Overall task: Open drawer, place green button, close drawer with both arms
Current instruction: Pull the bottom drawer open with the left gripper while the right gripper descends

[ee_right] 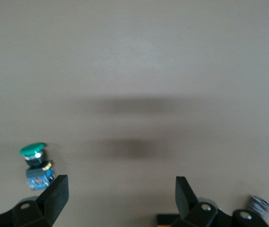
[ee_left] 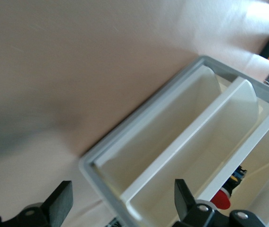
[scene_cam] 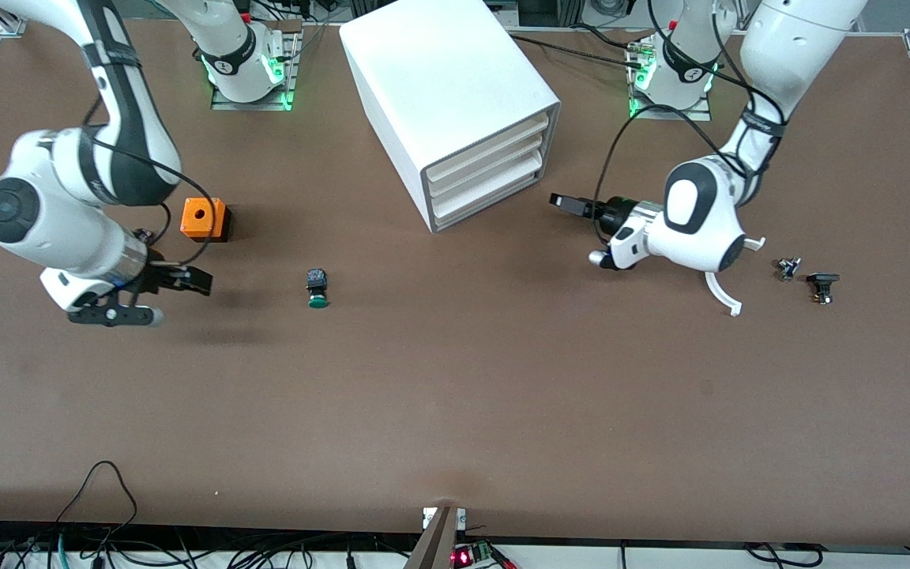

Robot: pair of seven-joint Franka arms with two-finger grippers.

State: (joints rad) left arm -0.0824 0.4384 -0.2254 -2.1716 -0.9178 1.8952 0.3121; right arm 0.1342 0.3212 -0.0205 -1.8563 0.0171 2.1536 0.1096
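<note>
Drawer (scene_cam: 486, 201): lowest of three in the white cabinet (scene_cam: 443, 87), shut flush with the two above it; opening it is the step in hand, not yet done.

Right gripper (scene_cam: 186, 278): on the arm toward the right arm's end of the table, high over bare table (scene_cam: 455, 411), close to the orange box (scene_cam: 204, 218). Fingers spread, nothing between them. It looks to be moving.

Button (scene_cam: 317, 288): lying on its side on the table, green cap toward the front camera, between the right gripper and the cabinet, nearer the front camera than the drawer, well apart from both.

Left gripper (scene_cam: 573, 204): level with the cabinet's drawer fronts, just beside them, not touching. Fingers wide, empty.

Doing it well: I'd judge the left gripper must drop to the lowest front, not the middle one, hook a finger on its sloped lip, then pull straight out along the drawer's line so the cabinet does not skid.

Front view only: both arms together, the button's spot, small black parts (scene_cam: 806, 276) toward the left arm's end.

Left wrist view only: the sloped drawer fronts (ee_left: 191, 137) close up between the left gripper (ee_left: 122, 198) fingers, and a red-capped thing (ee_left: 222, 198) low in frame.

Right wrist view only: button (ee_right: 36, 161) close beside one finger (ee_right: 54, 194) of the right gripper (ee_right: 122, 194).
</note>
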